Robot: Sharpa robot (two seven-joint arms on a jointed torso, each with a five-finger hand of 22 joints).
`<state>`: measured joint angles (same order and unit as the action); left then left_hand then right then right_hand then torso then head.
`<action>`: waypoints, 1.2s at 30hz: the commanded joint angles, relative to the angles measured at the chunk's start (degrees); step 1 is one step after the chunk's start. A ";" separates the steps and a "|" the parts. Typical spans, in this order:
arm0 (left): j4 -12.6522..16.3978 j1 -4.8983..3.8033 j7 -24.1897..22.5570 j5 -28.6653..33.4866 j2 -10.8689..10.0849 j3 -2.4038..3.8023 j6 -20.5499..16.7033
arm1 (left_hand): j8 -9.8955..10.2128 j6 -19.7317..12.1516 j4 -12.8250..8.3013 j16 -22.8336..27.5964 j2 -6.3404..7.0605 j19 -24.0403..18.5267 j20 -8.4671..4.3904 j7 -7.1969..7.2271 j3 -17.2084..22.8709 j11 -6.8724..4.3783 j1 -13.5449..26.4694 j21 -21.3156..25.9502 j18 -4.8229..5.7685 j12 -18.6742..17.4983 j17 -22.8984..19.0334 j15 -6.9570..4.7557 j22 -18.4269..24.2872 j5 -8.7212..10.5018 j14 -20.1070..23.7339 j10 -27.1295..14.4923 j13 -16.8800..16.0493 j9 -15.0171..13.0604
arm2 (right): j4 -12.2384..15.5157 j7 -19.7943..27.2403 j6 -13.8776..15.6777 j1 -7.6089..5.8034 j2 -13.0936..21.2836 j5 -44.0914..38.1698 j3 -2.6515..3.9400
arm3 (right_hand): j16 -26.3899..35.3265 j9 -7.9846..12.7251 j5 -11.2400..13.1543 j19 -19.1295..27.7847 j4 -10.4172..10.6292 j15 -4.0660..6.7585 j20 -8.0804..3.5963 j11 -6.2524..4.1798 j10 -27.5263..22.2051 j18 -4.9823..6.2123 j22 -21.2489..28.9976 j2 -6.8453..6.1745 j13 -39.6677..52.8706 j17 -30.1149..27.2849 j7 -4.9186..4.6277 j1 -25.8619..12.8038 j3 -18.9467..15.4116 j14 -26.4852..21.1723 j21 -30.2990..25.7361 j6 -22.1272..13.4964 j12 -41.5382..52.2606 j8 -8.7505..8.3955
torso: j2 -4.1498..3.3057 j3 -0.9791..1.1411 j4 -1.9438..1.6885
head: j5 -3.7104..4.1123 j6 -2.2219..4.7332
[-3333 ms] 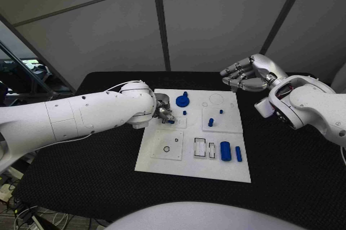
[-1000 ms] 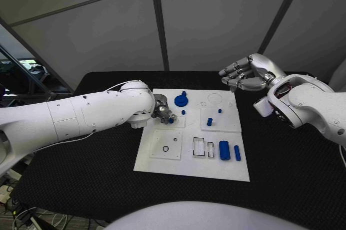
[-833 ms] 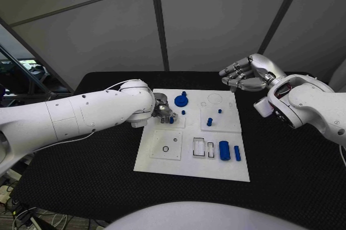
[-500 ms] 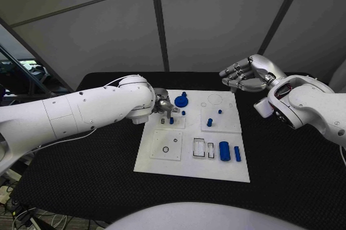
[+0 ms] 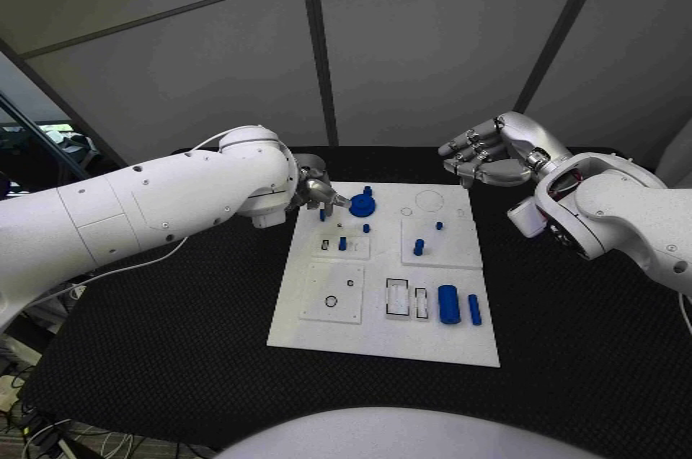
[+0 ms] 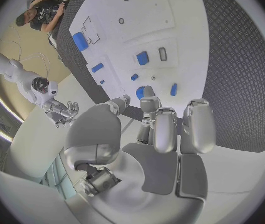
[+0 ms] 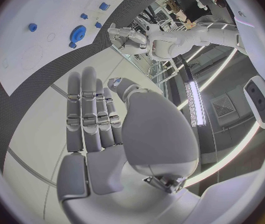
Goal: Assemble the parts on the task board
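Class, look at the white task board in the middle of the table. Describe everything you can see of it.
The task board is a flat white rectangular plate, plastic by its look, lying on the black table. Raised square panels and outlined slots mark its surface. Small blue parts lie or stand on it: a round disc near the far edge, short pegs in the middle, two longer cylinders toward the right. The left hand hovers at its far left corner; it does not touch the board.

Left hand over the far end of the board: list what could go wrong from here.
1. The left hand hangs close to the round blue part; a sideways sweep could knock it.
2. The small blue pegs standing nearby on the task board might tip if the fingers brush them.
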<state>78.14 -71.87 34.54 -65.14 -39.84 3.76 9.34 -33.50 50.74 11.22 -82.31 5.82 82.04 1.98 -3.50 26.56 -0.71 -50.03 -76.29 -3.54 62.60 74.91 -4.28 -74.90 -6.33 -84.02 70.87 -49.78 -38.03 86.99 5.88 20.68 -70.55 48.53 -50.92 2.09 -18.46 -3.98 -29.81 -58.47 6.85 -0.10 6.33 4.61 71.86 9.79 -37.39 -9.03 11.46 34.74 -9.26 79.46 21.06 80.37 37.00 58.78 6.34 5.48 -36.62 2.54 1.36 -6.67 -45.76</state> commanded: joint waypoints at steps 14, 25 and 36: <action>-15.26 -1.79 0.38 -0.95 6.58 0.20 8.69 | 4.80 -0.83 0.75 0.49 0.07 -0.61 1.35 -1.52 -5.03 1.46 -3.54 1.08 -0.52 -0.57 2.85 1.41 -1.00 0.11 -2.39 -1.77 1.27 4.67 | -0.06 0.10 -0.35 -0.14 -0.24 -0.17 0.04 | 0.29 -0.01 0.32 -0.23 -0.26 -0.16 -0.04 0.18 0.47 0.66 -0.09 -0.02 -0.08 0.09 -0.34 -0.21 0.01 0.36 -0.17 -0.09 -0.21 -0.35 | -0.15 -0.01 0.01 | -0.28 0.33; -15.78 -1.80 0.38 -1.05 6.84 0.12 9.08 | 4.84 -0.77 0.79 0.49 0.08 -0.60 1.35 -1.51 -5.20 1.46 -3.60 1.07 -0.52 -0.56 2.84 1.41 -1.02 0.11 -2.39 -1.78 1.27 4.74 | -0.07 0.09 -0.35 -0.14 -0.26 -0.17 0.04 | 0.29 -0.01 0.32 -0.23 -0.26 -0.16 -0.04 0.18 0.47 0.66 -0.09 -0.02 -0.08 0.09 -0.34 -0.21 0.01 0.36 -0.17 -0.09 -0.21 -0.35 | -0.12 -0.01 -0.03 | -0.29 0.28; -19.84 -1.35 0.01 -1.55 9.59 -1.29 10.83 | 5.34 -0.40 1.16 0.60 -0.02 -0.58 1.42 -1.55 -6.99 1.49 -4.46 1.11 -0.51 -0.52 2.67 1.44 -1.14 0.11 -2.30 -2.02 1.38 5.53 | -0.17 0.14 -0.49 -0.14 -0.65 -0.17 0.05 | 0.29 -0.01 0.32 -0.23 -0.26 -0.16 -0.04 0.18 0.47 0.66 -0.09 -0.02 -0.08 0.09 -0.34 -0.21 0.01 0.36 -0.17 -0.09 -0.21 -0.35 | 0.02 0.00 0.01 | -0.65 -0.03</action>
<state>58.87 -73.18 34.55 -65.81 -30.38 2.50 18.19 -28.41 50.08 12.40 -81.87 5.80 81.47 3.00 -5.00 19.83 0.76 -54.24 -75.36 -3.55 61.88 74.92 -3.16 -74.91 -6.33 -83.95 69.33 -48.43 -32.55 86.85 5.76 20.56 -70.55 47.93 -51.00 2.09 -18.46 -3.98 -29.81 -58.47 6.85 -0.11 6.32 4.82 72.06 9.79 -37.39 -9.03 11.49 34.76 -9.26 79.46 21.06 80.36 37.00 58.78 6.35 5.48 -36.64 2.52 1.33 -7.29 -45.74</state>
